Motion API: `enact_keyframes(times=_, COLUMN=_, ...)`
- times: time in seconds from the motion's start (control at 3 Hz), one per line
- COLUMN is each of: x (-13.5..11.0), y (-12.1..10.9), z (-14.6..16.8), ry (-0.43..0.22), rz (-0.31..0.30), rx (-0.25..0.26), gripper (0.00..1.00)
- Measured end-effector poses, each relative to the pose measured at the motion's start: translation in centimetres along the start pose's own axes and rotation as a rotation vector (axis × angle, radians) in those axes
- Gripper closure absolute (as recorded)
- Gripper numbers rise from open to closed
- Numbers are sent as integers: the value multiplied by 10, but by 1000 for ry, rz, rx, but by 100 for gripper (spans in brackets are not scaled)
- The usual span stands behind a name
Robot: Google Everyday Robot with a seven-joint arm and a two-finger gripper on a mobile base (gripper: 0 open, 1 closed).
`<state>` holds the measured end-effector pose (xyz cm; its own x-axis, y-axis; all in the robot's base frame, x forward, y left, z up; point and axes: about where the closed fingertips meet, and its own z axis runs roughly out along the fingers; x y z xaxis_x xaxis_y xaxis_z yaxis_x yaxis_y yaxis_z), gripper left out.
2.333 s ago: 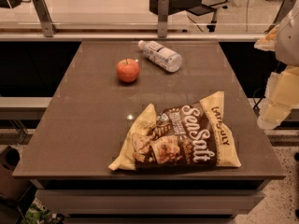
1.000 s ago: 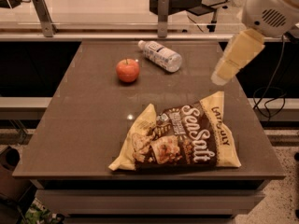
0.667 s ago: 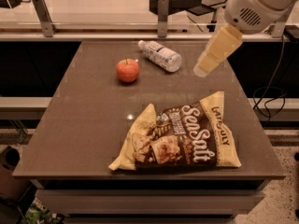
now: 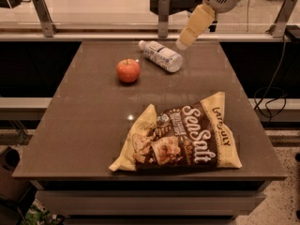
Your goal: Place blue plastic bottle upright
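The bottle [image 4: 161, 56] lies on its side near the far edge of the bench [image 4: 84, 121], a little right of the middle. It is set at a slant, white cap pointing to the far left and its base to the near right. The body is clear and ribbed, with a pale label round it.

Just left of the bottle and slightly nearer to me sits a red apple [image 4: 128, 70], close by but not touching it, stem up.

The arm comes in from the top right corner, a white rounded housing with a cream-coloured part reaching down and to the left from it. The gripper [image 4: 182, 43] is at the low end of that part, over the far edge of the bench, just right of the bottle's base end and a bit beyond it. It holds nothing and I see a small gap between it and the bottle. Whether the gripper is spread or pressed together I cannot tell from here.

Nearer the front of the bench, right of the middle and well apart from the bottle and apple, lies a big yellow and brown chip bag [image 4: 180, 139], flat, with "Sea Salt" in white letters across it.

Behind the bench runs a rail with metal posts [image 4: 162, 13], and a black cable [image 4: 269, 102] hangs down off the right side
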<state>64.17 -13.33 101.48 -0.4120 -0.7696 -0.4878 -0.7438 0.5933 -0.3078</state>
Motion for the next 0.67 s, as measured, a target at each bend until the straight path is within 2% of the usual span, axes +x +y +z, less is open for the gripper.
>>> enact_keyframes(times=0.33, x=-3, y=-3, z=4, ry=4, rz=3, rx=-4, gripper=0)
enact_keyframes(times=0.67, x=-14, y=-13, z=19, ry=46, rz=29, rx=-15, gripper=0)
